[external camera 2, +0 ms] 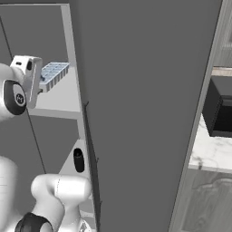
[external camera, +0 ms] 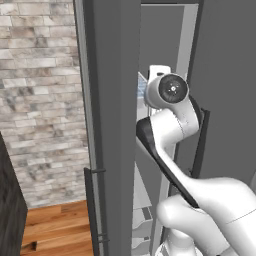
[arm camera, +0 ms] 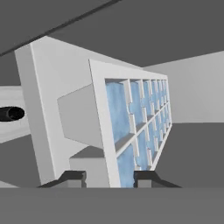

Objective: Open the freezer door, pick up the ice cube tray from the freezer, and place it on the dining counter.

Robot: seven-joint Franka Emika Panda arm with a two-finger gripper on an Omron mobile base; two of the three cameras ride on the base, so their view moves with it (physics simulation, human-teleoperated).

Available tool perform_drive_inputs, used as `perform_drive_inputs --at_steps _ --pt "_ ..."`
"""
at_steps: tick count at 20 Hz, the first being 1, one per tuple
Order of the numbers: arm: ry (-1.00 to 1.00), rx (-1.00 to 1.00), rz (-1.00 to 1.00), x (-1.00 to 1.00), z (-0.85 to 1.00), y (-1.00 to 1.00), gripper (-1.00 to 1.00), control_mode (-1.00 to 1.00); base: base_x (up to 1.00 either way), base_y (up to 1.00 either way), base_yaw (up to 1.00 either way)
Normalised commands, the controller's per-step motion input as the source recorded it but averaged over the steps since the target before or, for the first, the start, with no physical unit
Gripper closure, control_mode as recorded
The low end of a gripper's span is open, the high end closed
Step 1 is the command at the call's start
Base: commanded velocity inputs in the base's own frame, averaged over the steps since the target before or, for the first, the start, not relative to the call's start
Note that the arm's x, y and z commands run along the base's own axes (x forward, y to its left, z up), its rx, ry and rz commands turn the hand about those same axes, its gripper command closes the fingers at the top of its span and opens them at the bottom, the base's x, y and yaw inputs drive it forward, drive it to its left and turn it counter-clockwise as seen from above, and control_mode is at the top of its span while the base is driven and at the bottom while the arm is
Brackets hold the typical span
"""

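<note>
My tool (arm camera: 109, 177) is closed narrow on the near end of the tray (arm camera: 135, 127), which sits at the shelf (external camera 2: 59, 97) inside the freezer (external camera: 162, 50); I'd keep it level and draw straight back, clear of the door (external camera: 112, 125), before turning.

The white arm (external camera: 172, 130) reaches between the open freezer door (external camera: 112, 125) and its twin panel (external camera: 227, 90) (brick wall (external camera: 42, 100) at left).
</note>
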Motion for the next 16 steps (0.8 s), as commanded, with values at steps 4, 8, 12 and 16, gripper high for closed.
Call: perform_drive_inputs --at_steps 4,8,12,16 --pt "0.00 0.00 0.02 -0.65 0.15 -0.01 1.00 -1.00 0.00 0.00 0.00" --pt "0.00 0.00 0.01 -0.57 0.08 -0.19 1.00 -1.00 0.00 0.00 0.00" --pt "0.00 0.00 0.00 -0.57 0.15 -0.23 1.00 -1.00 0.00 0.00 0.00" --pt "0.00 0.00 0.02 -0.56 0.08 -0.08 1.00 -1.00 0.00 0.00 0.00"
